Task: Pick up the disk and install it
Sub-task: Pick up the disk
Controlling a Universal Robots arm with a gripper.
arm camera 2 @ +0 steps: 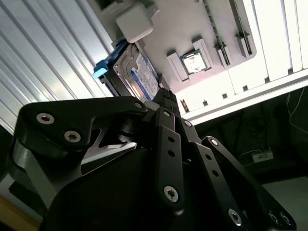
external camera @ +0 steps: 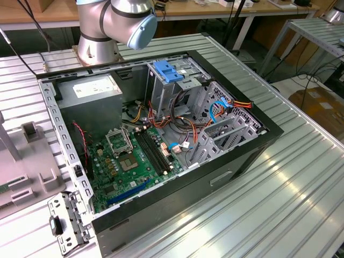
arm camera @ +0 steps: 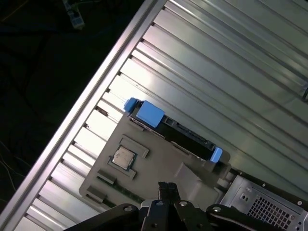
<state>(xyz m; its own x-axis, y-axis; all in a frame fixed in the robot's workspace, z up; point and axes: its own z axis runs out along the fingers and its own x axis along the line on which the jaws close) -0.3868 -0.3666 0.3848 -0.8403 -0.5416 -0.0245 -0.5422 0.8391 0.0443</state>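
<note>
From where I stand the job is at its very start: the disk is not yet picked up. It stands on its edge in a slot along one side of the grey holder, with its blue carrier showing at both ends. The holder lies on the slatted metal table, outside the open computer case. It also carries a small square chip lying flat, near the disk but not touching it. The gripper hangs over the holder, close to the disk yet clear of it. In both wrist views its two black fingers look pressed together with nothing between them. In the exterior view the arm rises from its base on the far side of the case. Inside the case, the metal drive cage with its blue latch stands at the far end, near the grey power supply. I judge the step in hand to be the approach for the pick. Taking the disk would, I think, call for the fingers to spread, line up across its flat faces and come down squarely. The disk stands narrow and could tip or jam in its slot if nudged askew.
</note>
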